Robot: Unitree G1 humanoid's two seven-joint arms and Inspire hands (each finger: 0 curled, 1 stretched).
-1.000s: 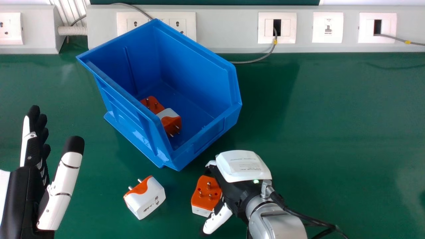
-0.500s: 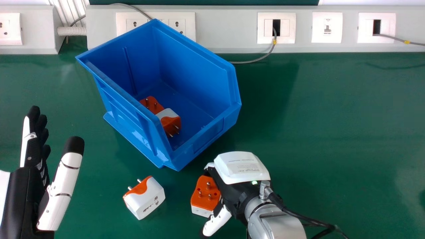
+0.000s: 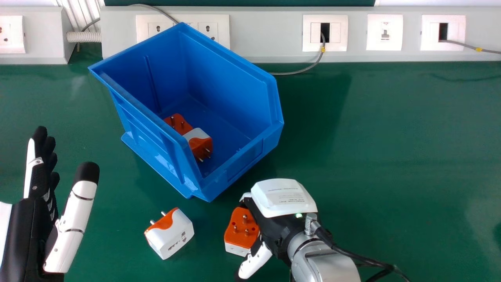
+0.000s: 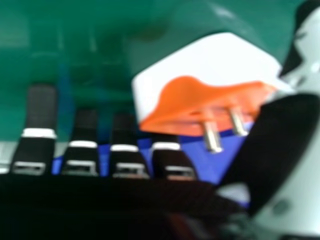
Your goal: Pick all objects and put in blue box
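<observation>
So the right hand (image 3: 280, 231) is hanging low over the green table (image 3: 391, 137), in front of the blue box (image 3: 244, 162) and a bit to the right of its near corner. Its fingers are stretching out pretty straight with the thumb standing off to the side, so it's open and not gripping anything. An orange-topped adapter (image 3: 239, 230) is lying right by that hand, also in front of the box and a touch right of the near corner, pins pointing up; can't tell if the hand is actually touching it. A mostly white adapter (image 3: 172, 237) is lying in front of the box too, but left of the near corner, well apart from the hand. The left hand (image 3: 35, 231) is resting open out to the left and front of the box, fingers straight and thumb spread. Inside the box, a white-and-orange adapter (image 3: 201, 147) is sitting on the floor of it, and an orange adapter (image 3: 179, 123) is sitting just behind that one. Behind the box, a pale wall trunking (image 3: 266, 43) is running along with sockets in it, and a grey cable (image 3: 295, 73) is curving off to the box's right.
</observation>
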